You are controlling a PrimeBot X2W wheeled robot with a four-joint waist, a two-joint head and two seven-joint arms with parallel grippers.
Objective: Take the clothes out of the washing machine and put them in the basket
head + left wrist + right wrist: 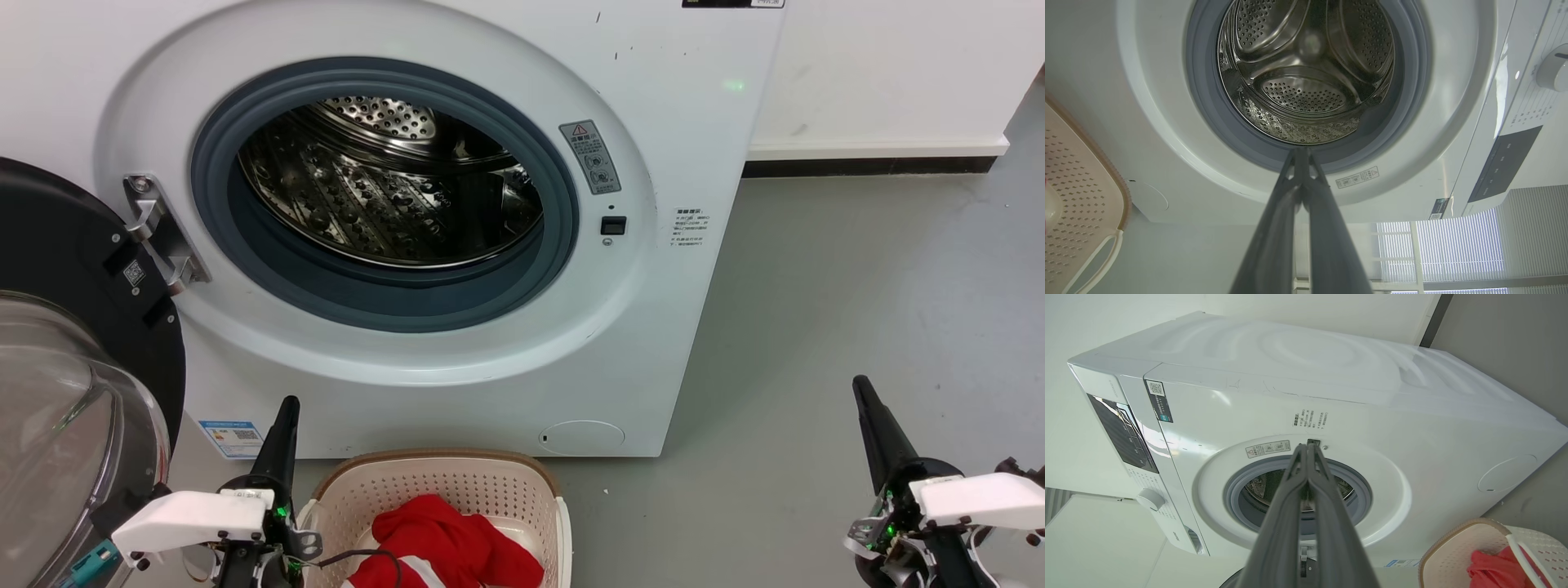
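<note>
Red clothes [445, 543] lie heaped in the basket [433, 454], which stands before the washing machine [694, 122]. Left end effector [287, 408], fingers pressed together and holding nothing, stands just beside the basket; right end effector [862, 394], likewise closed, well apart. Unloading seems complete.

The floor [865, 327] was smooth matte grey, with faint scuffs and a few small pale specks. Behind it rose a white wall [890, 65], lightly marked, ending in a white ledge [878, 149] above a dark strip [865, 167] at floor level. In the left wrist view, pale slatted blinds [1457, 245] glowed with bluish daylight — the brightest patch in the room. Elsewhere the light was soft and even, without hard shadows.
</note>
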